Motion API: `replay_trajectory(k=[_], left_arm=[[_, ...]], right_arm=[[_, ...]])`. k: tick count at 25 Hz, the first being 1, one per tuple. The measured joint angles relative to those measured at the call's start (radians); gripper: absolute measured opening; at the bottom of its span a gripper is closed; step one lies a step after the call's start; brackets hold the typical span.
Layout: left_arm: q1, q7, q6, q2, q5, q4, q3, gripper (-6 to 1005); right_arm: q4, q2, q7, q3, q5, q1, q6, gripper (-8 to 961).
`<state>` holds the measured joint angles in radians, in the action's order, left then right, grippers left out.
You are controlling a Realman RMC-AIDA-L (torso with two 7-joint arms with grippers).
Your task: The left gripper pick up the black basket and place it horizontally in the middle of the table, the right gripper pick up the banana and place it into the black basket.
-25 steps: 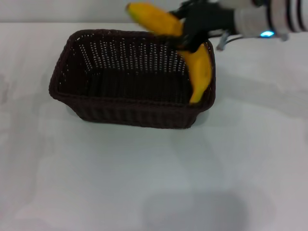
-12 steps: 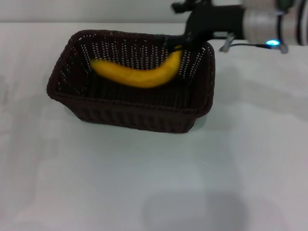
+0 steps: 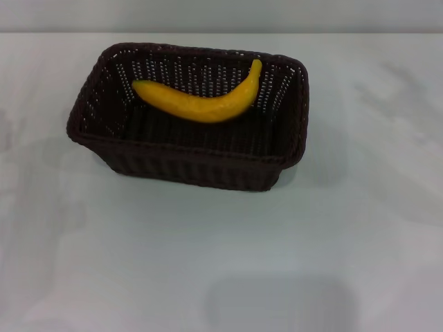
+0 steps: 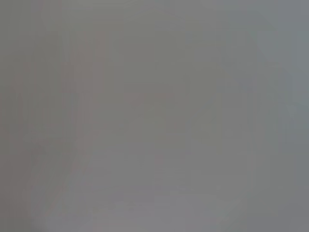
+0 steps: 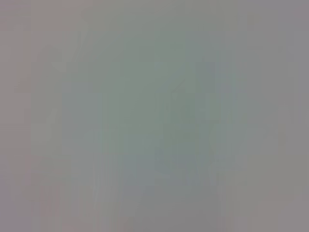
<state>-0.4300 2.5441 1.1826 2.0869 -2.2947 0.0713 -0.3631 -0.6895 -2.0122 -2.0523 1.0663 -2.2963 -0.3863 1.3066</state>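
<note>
The black basket point(image 3: 190, 162) stands lengthwise across the white table point(image 3: 221, 263), a little behind its middle in the head view. The banana point(image 3: 201, 104) lies inside the basket along its far wall, its stem end resting up against the wall near the far right corner. Neither the left gripper nor the right gripper shows in the head view. Both wrist views show only a plain grey surface with no fingers and no objects.
A grey wall runs along the table's far edge point(image 3: 221, 31). A faint shadow point(image 3: 280, 304) lies on the table near the front.
The right gripper let go of the banana into the basket and pulled out of view to the right. The banana has settled against the basket's far wall.
</note>
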Motion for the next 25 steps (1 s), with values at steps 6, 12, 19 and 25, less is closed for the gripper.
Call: replay_trajectory(k=[6,12,19,25], left_arm=[[-0.004,0.000,0.000,0.000,0.001,-0.001,-0.005,664],[-0.013,0.001,0.000,-0.002,0.011,-0.001,-0.007,667],[-0.015,0.029,0.000,-0.002,0.012,-0.001,-0.008,705],[-0.014,0.037,0.003,-0.001,0.007,-0.004,-0.005,880]], right_arm=[[0.381,-0.001,-0.386,-0.276,-0.093,0.001,0.146,871],[0.558,-0.007,-0.766,-0.404,-0.094,-0.013,0.036,871],[0.577,-0.007,-0.782,-0.403,-0.087,-0.028,-0.062,871],[0.579,-0.007,-0.783,-0.413,-0.090,-0.031,-0.061,871]])
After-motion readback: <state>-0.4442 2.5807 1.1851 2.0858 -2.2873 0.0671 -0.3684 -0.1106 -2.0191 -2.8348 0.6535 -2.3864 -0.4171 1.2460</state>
